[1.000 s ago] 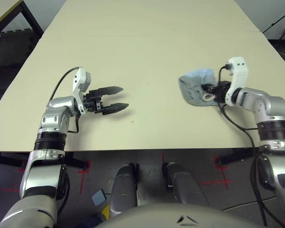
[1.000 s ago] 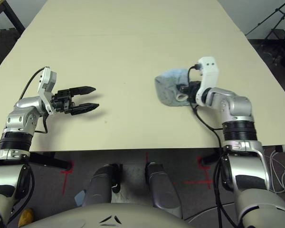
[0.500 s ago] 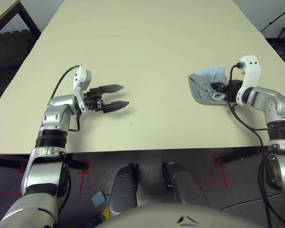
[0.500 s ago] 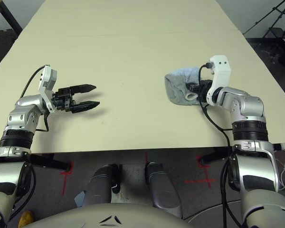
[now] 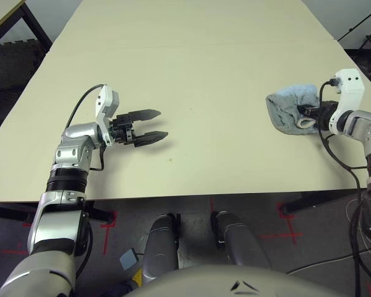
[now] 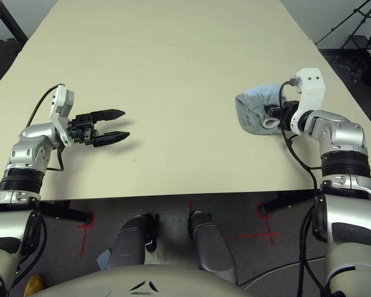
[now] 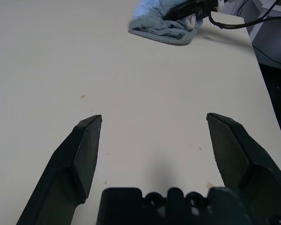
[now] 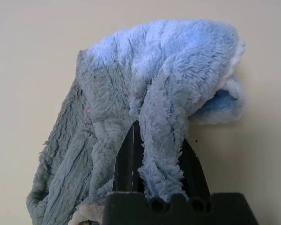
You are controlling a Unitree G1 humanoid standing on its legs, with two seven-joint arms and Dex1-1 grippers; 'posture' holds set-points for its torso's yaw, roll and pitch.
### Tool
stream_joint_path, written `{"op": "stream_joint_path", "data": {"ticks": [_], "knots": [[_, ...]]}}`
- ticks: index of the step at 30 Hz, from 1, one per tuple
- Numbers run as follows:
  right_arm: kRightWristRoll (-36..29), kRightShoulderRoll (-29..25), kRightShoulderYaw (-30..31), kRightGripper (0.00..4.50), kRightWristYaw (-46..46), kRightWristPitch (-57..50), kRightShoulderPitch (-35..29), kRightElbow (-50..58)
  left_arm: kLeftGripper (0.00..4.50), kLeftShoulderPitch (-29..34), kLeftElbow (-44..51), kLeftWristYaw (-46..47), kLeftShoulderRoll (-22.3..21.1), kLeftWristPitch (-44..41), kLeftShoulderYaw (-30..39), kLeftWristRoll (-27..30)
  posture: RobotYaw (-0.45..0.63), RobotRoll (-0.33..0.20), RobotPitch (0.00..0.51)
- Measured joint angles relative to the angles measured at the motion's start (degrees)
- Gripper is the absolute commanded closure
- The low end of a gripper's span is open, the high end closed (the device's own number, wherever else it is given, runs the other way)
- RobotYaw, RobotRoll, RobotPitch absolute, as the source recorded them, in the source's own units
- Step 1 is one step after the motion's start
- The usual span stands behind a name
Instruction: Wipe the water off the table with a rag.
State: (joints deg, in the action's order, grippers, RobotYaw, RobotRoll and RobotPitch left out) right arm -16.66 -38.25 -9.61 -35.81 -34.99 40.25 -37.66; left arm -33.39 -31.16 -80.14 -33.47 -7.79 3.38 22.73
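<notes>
The rag [image 5: 292,110], fluffy blue-grey terry with a whitish rolled hem, lies bunched on the right of the smooth beige table [image 5: 191,74]. The right claw [image 8: 162,161] is closed on a fold of it. The left claw [image 5: 149,127], black with tapered fingers, stands wide open and empty over the near left. Small orange-brown water spots [image 7: 210,185] dot the tabletop near it. Red tape [image 5: 290,229] marks the dark floor [image 5: 191,247]; a tripod [image 6: 358,40] stands beyond the far right.

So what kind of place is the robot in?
Probably a robot lab or test room: there's a big bare-topped table, red tape marks on the grey floor, and a black tripod behind.
</notes>
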Motion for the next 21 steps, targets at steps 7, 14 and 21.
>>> {"op": "stream_joint_path", "data": {"ticks": [7,14,21], "knots": [[0.9,0.5,0.0,1.94,-1.4,1.8,0.5,-0.7,0.0,-0.1,-1.2,0.0,0.0,0.5,0.0,-0.2,-0.19,0.0,0.146],[1.7,-2.5,0.2,0.02,-5.6,3.6,0.5,2.5,0.0,-0.1,-1.2,0.0,0.0,0.5,0.0,-0.3,-0.19,0.0,0.144],[4.3,-4.5,0.0,0.02,-3.7,9.3,0.5,2.4,0.0,-0.3,-1.5,0.9,0.1,1.3,0.1,-0.3,-0.19,0.0,0.142]]}}
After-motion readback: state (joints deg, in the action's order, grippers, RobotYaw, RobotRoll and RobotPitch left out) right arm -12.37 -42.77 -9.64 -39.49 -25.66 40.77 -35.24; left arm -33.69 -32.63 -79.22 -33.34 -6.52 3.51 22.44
